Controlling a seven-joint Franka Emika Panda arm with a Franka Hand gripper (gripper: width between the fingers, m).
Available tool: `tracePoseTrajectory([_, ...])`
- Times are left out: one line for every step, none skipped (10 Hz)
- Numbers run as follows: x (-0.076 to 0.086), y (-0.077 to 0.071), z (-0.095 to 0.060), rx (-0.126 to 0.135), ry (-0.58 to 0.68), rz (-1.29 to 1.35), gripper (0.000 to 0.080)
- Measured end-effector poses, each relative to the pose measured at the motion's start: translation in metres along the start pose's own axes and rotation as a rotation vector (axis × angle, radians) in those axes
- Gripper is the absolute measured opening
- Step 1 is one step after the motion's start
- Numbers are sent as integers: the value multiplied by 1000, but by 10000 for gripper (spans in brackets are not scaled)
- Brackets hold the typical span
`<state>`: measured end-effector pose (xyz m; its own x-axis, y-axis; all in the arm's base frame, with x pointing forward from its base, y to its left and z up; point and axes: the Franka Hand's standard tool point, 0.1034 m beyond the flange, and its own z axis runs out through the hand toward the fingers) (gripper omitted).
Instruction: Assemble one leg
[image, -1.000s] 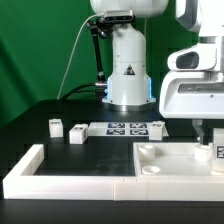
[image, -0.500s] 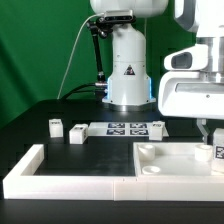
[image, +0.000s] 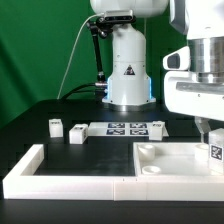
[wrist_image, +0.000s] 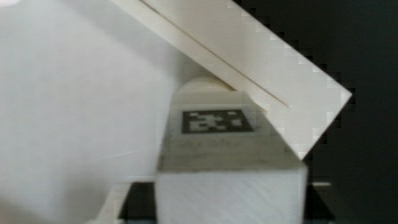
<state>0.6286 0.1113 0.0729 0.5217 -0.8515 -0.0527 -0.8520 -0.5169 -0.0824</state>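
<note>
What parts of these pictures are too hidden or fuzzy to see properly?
- Exterior view: the gripper sits at the right edge, so part of it is cut off and the jaws' stand is unclear.
- Exterior view: the leg is partly cut off by the same edge.
- Wrist view: the leg fills the blurry close-up; its tag pattern is unreadable.
- Exterior view: the marker board tags are too small to read.

A robotics lab: a green backdrop curtain (image: 40, 45) hangs behind a black table (image: 30, 125), and the arm's white base (image: 127, 70) stands at twelve o'clock. The marker board (image: 125, 127), printed with square tags, lies flat before it.
</note>
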Motion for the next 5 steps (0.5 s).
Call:
tracePoseTrajectory([0, 1, 0, 6, -6, 155, 291])
tracePoseTrajectory([0, 3, 1, 11, -3, 300, 291])
tracePoseTrajectory([-1, 4, 1, 20, -4, 460, 291])
tracePoseTrajectory([-2, 5, 1, 25, 1, 601, 292])
tracePoseTrajectory([-3, 4, 1, 28, 8, 706, 292])
